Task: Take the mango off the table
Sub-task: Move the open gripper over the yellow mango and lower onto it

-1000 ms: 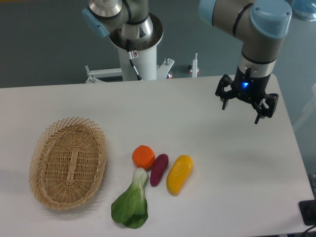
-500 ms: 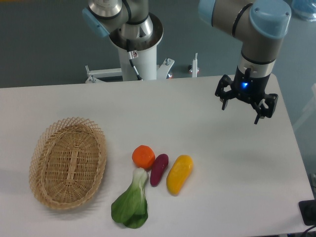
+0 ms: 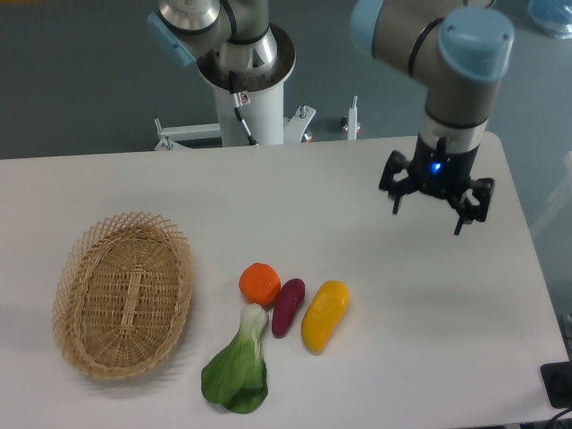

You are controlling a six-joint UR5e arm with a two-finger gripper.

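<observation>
Below the gripper (image 3: 427, 213) and off toward its lower left, we see four items of produce clustered on the table (image 3: 402, 295). The mango (image 3: 324, 315) lies nearest the tool, resting flat on the white top with its long axis tilted, upper end leaning right. Just beside the mango, on the side away from the gripper, is a slim purple sweet potato (image 3: 288, 307), and past that a round orange fruit (image 3: 260, 283) that touches or nearly touches the potato. A leafy green bok choy (image 3: 239, 368) lies below the orange fruit, its pale stem pointing up toward it. Farther still from the tool, at the far left, sits an oval wicker basket (image 3: 123, 293), well apart from the fruit.

Between the gripper and the mango we see only bare tabletop; the side of the mango that faces the tool has nothing against it, while the sweet potato crowds its far side.

The arm's upper links run out of the top edge, and the base column (image 3: 241, 71) behind the table is cut off there as well. A dark object at the lower right corner is mostly out of frame and we cannot tell what it is.

The gripper hangs above the table's right rear area, pointing downward, a blue light glowing on its body. Its fingers (image 3: 396, 201) are spread wide apart with nothing between them, and it touches nothing.
</observation>
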